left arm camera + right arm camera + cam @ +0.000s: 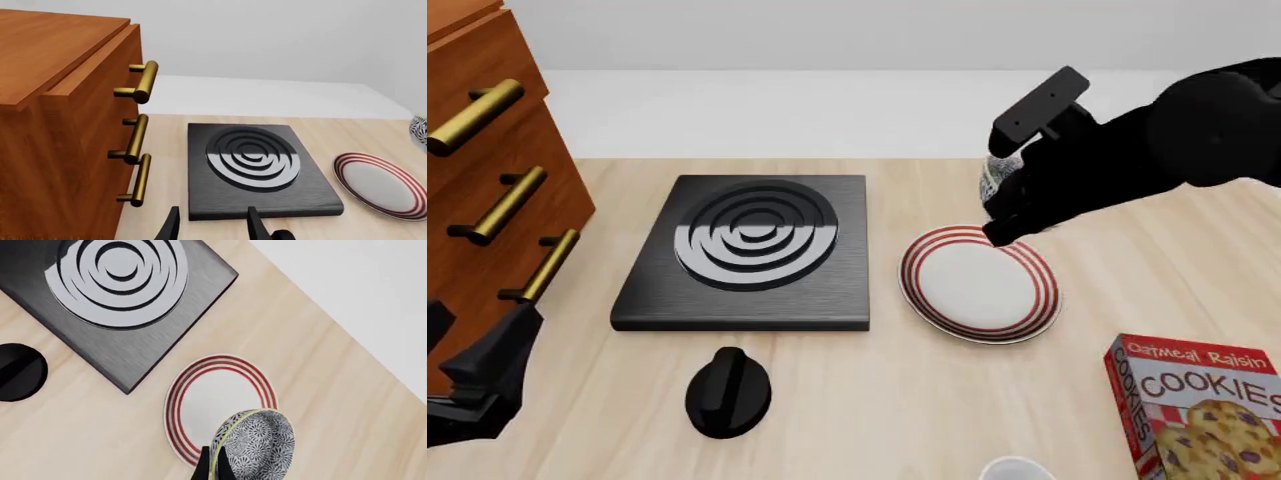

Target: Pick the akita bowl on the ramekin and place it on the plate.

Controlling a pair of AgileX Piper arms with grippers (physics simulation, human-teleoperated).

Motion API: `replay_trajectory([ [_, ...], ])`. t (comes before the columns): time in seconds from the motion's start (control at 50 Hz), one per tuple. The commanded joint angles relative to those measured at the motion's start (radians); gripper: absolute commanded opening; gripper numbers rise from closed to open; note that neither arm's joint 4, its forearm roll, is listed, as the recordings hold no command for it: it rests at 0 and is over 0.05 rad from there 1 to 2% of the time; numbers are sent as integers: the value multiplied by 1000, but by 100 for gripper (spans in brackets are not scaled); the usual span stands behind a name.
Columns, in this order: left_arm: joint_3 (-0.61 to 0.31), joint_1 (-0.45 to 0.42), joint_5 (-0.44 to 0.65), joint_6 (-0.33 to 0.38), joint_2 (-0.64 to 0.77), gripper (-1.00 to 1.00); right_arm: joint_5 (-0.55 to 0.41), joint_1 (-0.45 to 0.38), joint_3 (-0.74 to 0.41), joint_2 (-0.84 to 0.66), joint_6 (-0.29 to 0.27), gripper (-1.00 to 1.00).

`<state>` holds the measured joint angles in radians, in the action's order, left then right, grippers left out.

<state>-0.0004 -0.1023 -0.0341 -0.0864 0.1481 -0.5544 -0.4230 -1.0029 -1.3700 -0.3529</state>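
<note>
Akita bowl (257,445) is hanging in the right gripper (211,467), whose dark fingers are pinching its rim at the bottom edge of the right wrist frame; the bowl is tilting on its side and showing over the lower right part of the plate (217,405); in the front frame only a speckled sliver (998,180) is peeking out right of centre beside the black right arm, just above the plate (981,285); the stove plate (750,250) is lying left of centre, a black knob (727,392) is sitting below it, and a cookies box (1201,405) is filling the lower right corner; the left gripper (212,227) is sitting with its jaws apart and empty at the bottom of the left wrist frame, facing the stove plate, with a wooden cabinet (60,125) occupying the left side; a white rim at the bottom edge of the front frame is too cropped to identify.
</note>
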Motion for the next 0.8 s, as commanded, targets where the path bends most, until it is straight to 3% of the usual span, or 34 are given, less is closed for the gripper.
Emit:
replay_trajectory([
  [0.02,0,5,5,3,-3,100,37,24,-28,-94,-25,-100],
  [0.42,0,20,21,17,-29,100,167,15,29,-215,4,-100],
  [0.8,0,23,15,15,-19,100,201,27,-45,-347,-1,-100],
])
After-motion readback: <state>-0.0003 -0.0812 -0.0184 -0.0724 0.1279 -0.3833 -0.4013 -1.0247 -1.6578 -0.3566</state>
